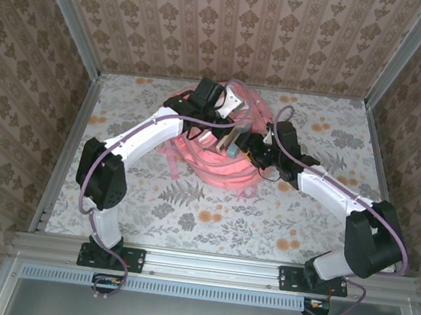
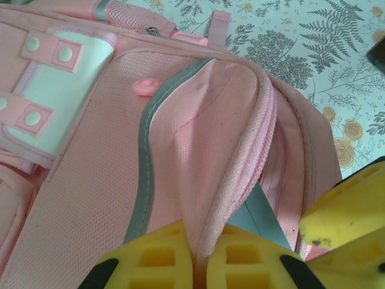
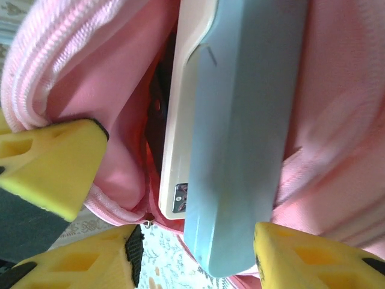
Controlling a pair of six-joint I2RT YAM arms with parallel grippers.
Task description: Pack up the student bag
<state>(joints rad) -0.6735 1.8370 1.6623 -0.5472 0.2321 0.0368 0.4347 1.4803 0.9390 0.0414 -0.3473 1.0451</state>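
Observation:
The pink student bag (image 1: 208, 161) lies in the middle of the table, its main pocket unzipped. My left gripper (image 2: 201, 244) is shut on the bag's zip rim (image 2: 255, 150) and holds the pocket apart; it hangs over the bag (image 1: 227, 131). A pale blue flat case (image 3: 246, 120) stands partly inside the pocket beside a cream slab (image 3: 180, 108). My right gripper (image 3: 195, 241) is open around the case's outer end, with a gap on one side only. From the left wrist, a teal corner of the case (image 2: 260, 212) shows in the opening.
The bag's white patch (image 2: 57, 102) and grey stripe (image 2: 146, 156) face up. Floral tablecloth (image 1: 211, 215) lies bare in front of the bag. Metal frame posts and patterned walls enclose the table (image 1: 85, 111). Both arms meet over the bag, fingers close together.

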